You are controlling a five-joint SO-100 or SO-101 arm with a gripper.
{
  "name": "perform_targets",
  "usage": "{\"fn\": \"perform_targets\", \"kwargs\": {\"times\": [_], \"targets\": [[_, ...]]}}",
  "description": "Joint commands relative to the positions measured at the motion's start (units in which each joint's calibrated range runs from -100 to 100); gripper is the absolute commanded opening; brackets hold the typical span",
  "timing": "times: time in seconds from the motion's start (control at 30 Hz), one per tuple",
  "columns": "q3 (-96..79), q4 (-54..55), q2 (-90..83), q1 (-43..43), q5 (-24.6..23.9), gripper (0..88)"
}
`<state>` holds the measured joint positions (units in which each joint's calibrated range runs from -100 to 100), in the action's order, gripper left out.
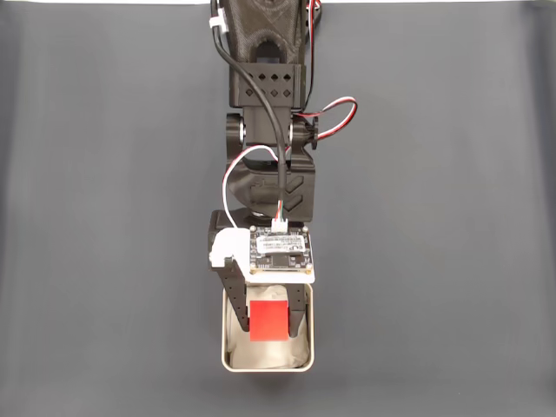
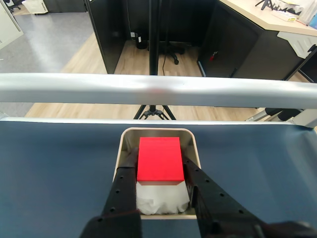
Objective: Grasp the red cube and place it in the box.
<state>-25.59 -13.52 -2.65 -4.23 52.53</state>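
The 2 fingers (image 2: 124,191) pinch the red cube (image 2: 159,158) over the box (image 2: 194,148), near the tabletop's (image 1: 104,261) bottom edge in the fixed view; letting go high could bounce it off the soft lining and out

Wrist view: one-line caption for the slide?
Gripper holds the red cube between its fingers, over the white-lined box on the dark table.
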Motion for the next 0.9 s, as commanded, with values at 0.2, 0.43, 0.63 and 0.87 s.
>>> {"fn": "perform_targets", "kwargs": {"times": [0.2, 0.43, 0.63, 0.87], "targets": [[-0.05, 1.48, -0.38, -0.46, 0.34, 28.5], [-0.05, 1.31, -0.64, -0.96, -0.49, 44.5], [-0.14, 1.64, -0.82, -0.96, -0.68, 46.5], [-0.42, 1.88, -1.08, -0.96, -0.78, 46.9]]}}
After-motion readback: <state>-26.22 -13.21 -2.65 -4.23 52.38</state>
